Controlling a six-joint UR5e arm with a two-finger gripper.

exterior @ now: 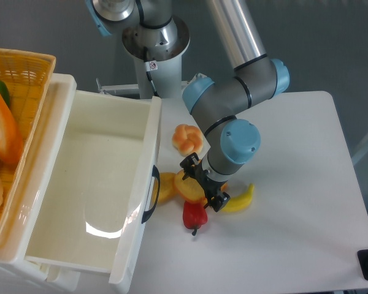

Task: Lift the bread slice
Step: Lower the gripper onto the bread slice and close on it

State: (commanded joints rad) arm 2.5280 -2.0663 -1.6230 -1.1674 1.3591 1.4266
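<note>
- The pincer hangs low over the cluster of toy foods near the middle of the worktop; its dark fingers straddle the bread slice, but whether they grip it or stand apart from it cannot be told from this view.
- The bread slice, golden-orange with a darker crust edge, lies partly under the pincer, just at 3 o'clock of the white bin's black handle.
- A small rounded yellow item touches the slice at its 9 o'clock side.
- A red toy pepper sits just at 6 o'clock of the slice.
- A yellow banana lies at 3 o'clock of the pincer, curved.
- A round braided bun rests at 12 o'clock of the slice, apart from it.
- The large white bin fills the left; a woven yellow basket holding orange items stands at its 10 o'clock.
</note>
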